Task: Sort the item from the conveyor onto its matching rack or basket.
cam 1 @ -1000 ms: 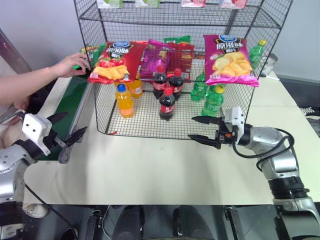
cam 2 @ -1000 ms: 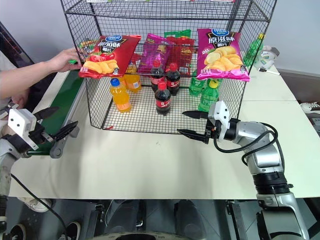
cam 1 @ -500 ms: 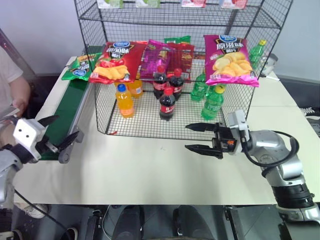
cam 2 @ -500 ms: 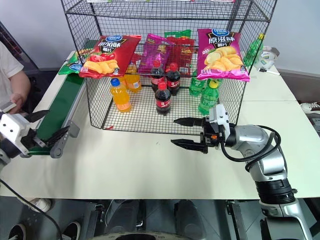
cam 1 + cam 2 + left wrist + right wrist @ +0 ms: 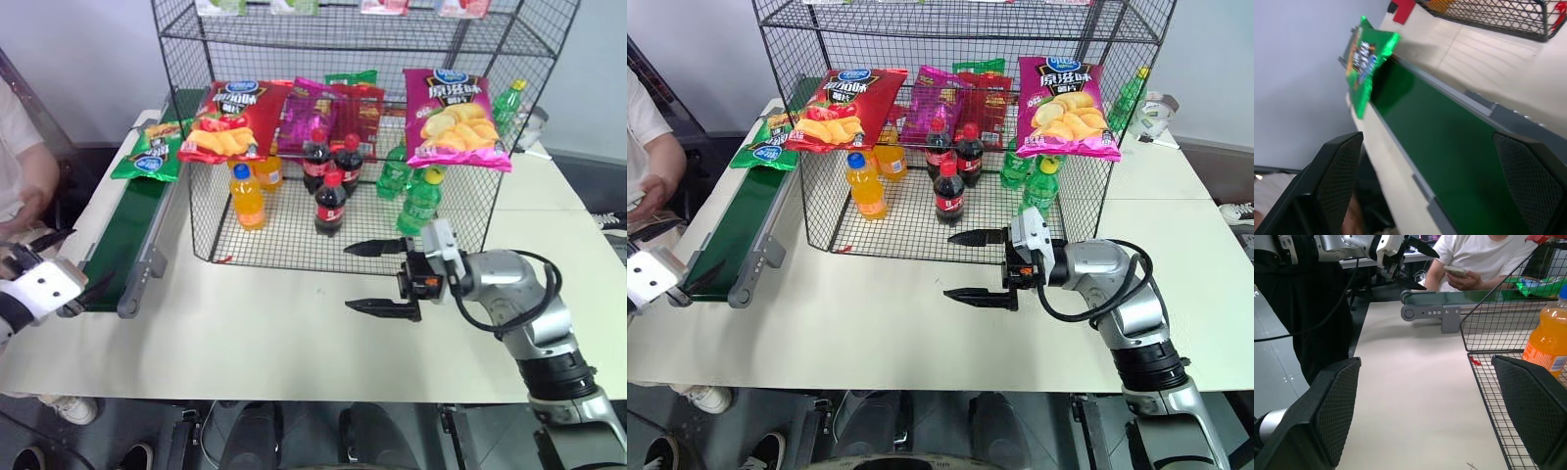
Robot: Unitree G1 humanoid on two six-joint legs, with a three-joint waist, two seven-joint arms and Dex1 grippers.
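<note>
The item, a glossy green crisp bag (image 5: 149,152), lies flat on the far end of the dark green conveyor (image 5: 125,240), beside the left wall of the black wire rack (image 5: 196,211). In the left wrist view the bag (image 5: 1365,56) sits well ahead along the belt (image 5: 1449,147). My left gripper (image 5: 71,264) hovers open at the near end of the conveyor, holding nothing. My right gripper (image 5: 349,277) points left over the table in front of the rack, jaws wide open and empty.
The rack shelf carries a red crisp bag (image 5: 230,122), a magenta crisp bag (image 5: 456,117) and more packets; cola, orange and green bottles stand below. A person (image 5: 24,166) sits left of the conveyor, holding a phone (image 5: 1455,270). Bare cream table (image 5: 274,333) lies before the rack.
The person's hand has left the far end of the belt, and the green bag now lies there. My right gripper moved left and opened wider. My left gripper drew back to the left.
</note>
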